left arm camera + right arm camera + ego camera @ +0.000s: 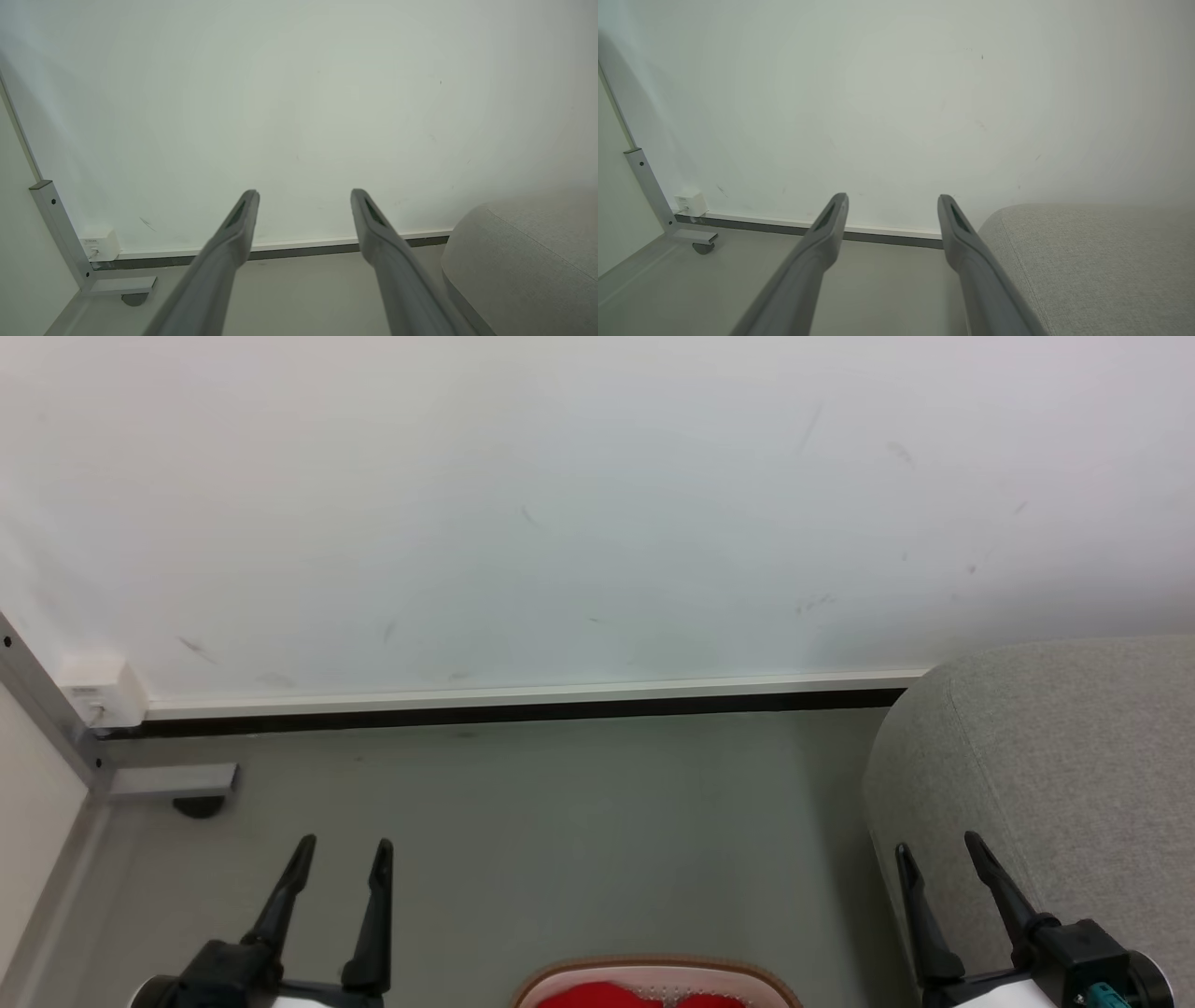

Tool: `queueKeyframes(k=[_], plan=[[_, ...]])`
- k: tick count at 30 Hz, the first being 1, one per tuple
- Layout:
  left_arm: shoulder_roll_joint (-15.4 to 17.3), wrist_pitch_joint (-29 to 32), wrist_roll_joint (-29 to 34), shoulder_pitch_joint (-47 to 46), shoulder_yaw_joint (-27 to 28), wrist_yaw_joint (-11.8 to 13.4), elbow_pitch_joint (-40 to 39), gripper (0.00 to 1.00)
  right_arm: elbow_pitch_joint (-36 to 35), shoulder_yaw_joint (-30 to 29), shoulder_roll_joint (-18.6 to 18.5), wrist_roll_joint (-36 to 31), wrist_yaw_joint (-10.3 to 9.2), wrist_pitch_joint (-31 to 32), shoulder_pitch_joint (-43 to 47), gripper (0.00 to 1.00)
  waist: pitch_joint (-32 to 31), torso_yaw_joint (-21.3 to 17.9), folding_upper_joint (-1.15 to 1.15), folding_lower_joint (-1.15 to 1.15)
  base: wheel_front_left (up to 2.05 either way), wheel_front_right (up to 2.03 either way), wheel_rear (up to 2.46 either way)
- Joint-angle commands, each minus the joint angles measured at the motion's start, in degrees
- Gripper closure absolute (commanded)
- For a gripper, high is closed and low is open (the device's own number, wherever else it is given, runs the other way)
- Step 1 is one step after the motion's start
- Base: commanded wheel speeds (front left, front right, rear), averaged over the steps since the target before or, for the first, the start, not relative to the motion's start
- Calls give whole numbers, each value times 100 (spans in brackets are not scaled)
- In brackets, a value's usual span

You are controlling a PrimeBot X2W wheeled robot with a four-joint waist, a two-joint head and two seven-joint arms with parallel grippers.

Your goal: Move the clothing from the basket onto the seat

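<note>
The basket (653, 959) sits on the grey floor (560, 821) right at the robot's base. From the head view I can make out its far brown rim and a strip of white perforated liner. The clothing (597, 997) is inside the basket, a bunched red heap lying against that liner. To the left of the basket the left gripper (344, 843) hangs above the floor, its two long dark fingers spread wide and holding nothing. To the right of the basket the right gripper (935, 843) is released the same way, fingers parted and empty, its tips showing against the near corner of the seat (1055, 756). Both grippers are clear of the basket and of the red cloth. The seat, grey, rounded at the corner and with a stitched seam, stands to the right of the basket and further back, apart from it. Beyond the basket the floor runs to a scuffed white wall (597, 504) with a pale skirting board (523, 693) above a dark strip. Beyond the basket and well to its left, a grey metal frame leg (173, 782) rests on a dark caster in the corner. A small white box (98, 691) sits on the wall just above the leg.
</note>
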Motion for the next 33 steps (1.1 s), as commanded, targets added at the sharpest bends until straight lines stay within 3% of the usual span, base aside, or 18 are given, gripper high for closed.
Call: queueKeyframes(k=[1, 27, 33], plan=[[1, -32, 148, 31, 33, -12, 6, 0, 23, 6, 19, -102, -10, -37, -45, 0, -3, -2, 0, 0, 0, 0, 0], [-179, -47, 50, -2, 290, -155, 177, 0, -23, 39, 22, -52, -11, -48, -48, 0, -4, -117, 0, 0, 0, 0, 0], [-208, -47, -255, -120, 285, -193, 252, 0, -164, -103, 18, 88, -11, -47, -79, 0, 104, -275, 0, 0, 0, 0, 0]])
